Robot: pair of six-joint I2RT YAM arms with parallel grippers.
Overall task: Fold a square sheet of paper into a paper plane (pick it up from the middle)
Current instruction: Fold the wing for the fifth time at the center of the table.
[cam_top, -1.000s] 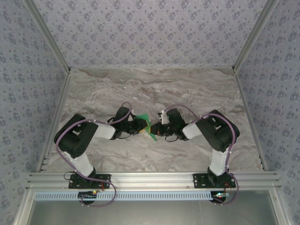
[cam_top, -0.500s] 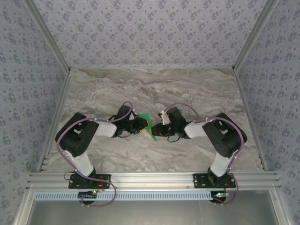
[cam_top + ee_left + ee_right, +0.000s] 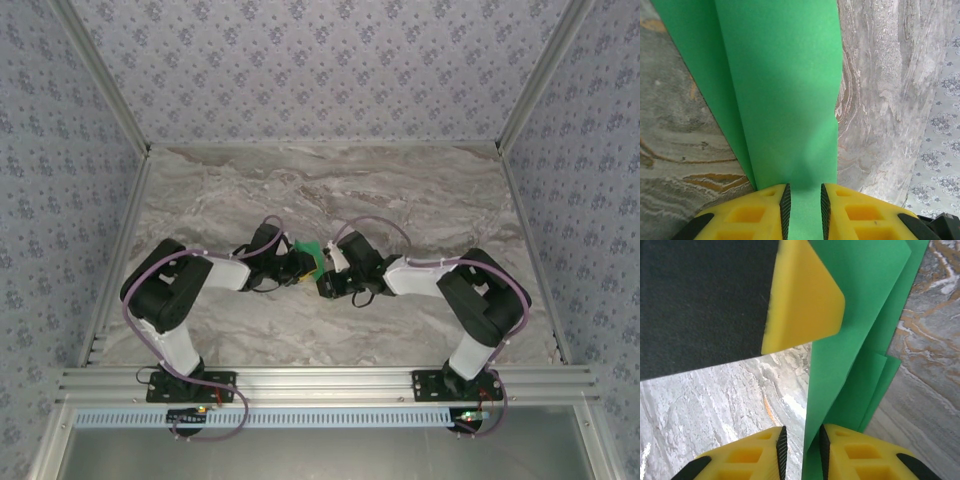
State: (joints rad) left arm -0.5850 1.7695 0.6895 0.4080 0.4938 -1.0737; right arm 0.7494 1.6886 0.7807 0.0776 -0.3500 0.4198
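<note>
Edges of paper plane (image 3: 785,90) between jaws

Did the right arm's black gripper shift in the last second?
Yes. The right arm's black gripper slid leftward, farther from its bolted base plate, toward the bright green folded paper.

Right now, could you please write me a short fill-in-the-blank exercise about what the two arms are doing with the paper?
1. The folded paper between the two grippers is bright ____.
2. The left gripper and the right gripper meet above a ____-patterned table.
3. In the right wrist view, the paper's edge runs into the gap between the right gripper's two ____ fingers.
Missing words: green; marble; yellow.
</note>
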